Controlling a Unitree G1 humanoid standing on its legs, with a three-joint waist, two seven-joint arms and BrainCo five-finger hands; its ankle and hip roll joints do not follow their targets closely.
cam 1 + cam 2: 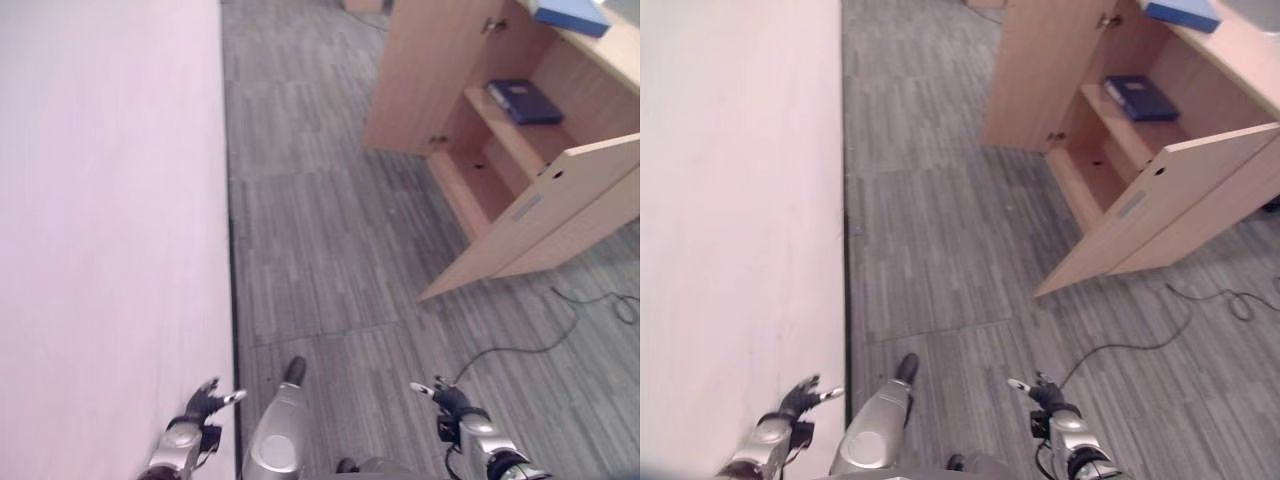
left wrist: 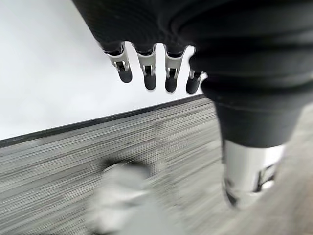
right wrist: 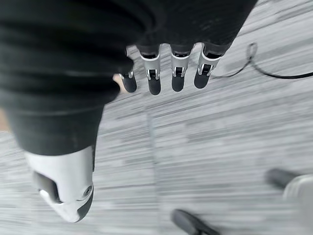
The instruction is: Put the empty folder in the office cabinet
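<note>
Grey carpet (image 1: 330,250) stretches from a white wall (image 1: 100,200) to the open wooden office cabinet (image 1: 520,150), a dark blue folder (image 1: 524,101) on its shelf; left hand (image 1: 205,405) and right hand (image 1: 445,398) hang relaxed, empty.

The light-brown wooden office cabinet (image 1: 430,80), at two o'clock, is showing a smooth, matt wood-grain finish on its open door (image 1: 545,215) and shelves. A dark-blue folder (image 1: 524,101) on its shelf is looking smooth and slightly glossy, like plastic. The grey striped carpet floor (image 1: 320,250) is appearing rough and matt. At nine o'clock, the pale wall (image 1: 110,200) is looking smooth and matt.
</note>
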